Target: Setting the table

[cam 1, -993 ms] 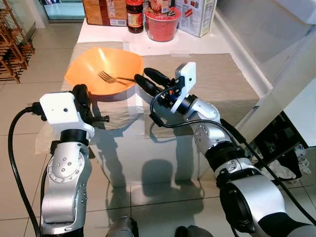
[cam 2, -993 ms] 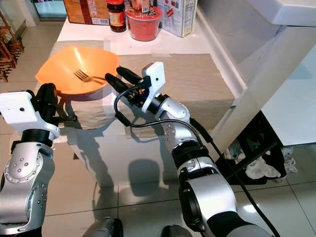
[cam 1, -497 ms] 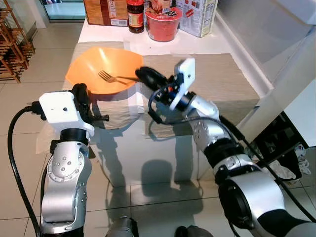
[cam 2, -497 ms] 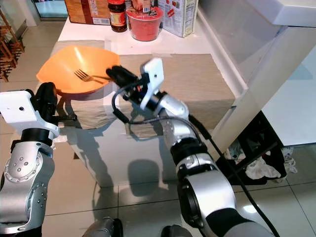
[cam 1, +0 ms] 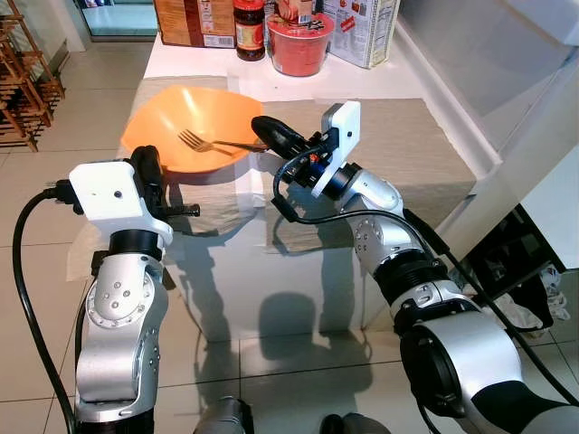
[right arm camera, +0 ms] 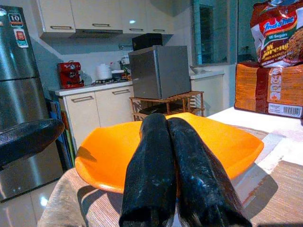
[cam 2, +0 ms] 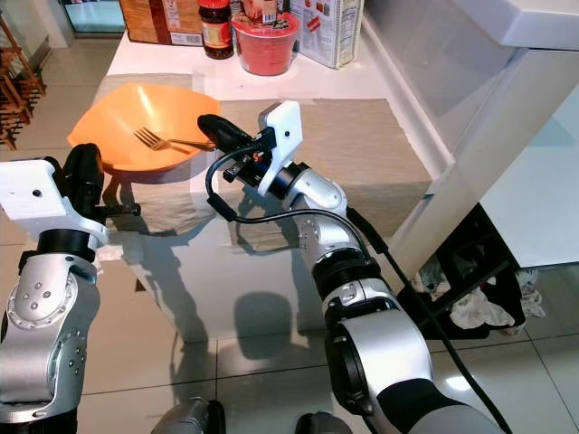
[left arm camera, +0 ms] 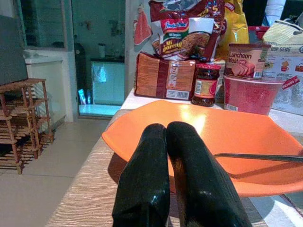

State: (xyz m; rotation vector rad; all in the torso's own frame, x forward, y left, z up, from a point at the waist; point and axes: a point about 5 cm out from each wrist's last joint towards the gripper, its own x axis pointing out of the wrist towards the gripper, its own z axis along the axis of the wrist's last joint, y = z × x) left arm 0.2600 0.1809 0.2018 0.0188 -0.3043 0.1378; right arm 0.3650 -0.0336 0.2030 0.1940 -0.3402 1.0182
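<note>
From my head camera, the wide orange plastic bowl (cam 1: 204,122) sits on the bench (cam 1: 298,271), on a beige woven mat (cam 1: 398,145), with a silver metal fork (cam 1: 217,143) lying inside it, handle over the rim toward my right side. My right hand (cam 1: 271,134) reaches to that rim near the fork handle; my left hand (cam 1: 145,167) is raised just beside the bowl's near edge. A red tub (cam 1: 298,41), a dark jar (cam 1: 248,27) and boxes stand at the bench's far end.

My left wrist camera shows my left fingers (left arm camera: 175,175) pressed together, empty, pointing at the bowl. Here labels read: "Luncheon Meat" on a tin (left arm camera: 246,59), "Mi Goreng" on a noodle packet (left arm camera: 182,33).

My right wrist camera shows my right fingers (right arm camera: 165,170) closed together, short of the bowl, with kitchen cupboards (right arm camera: 90,109) and a wooden rack (right arm camera: 165,101) behind.
</note>
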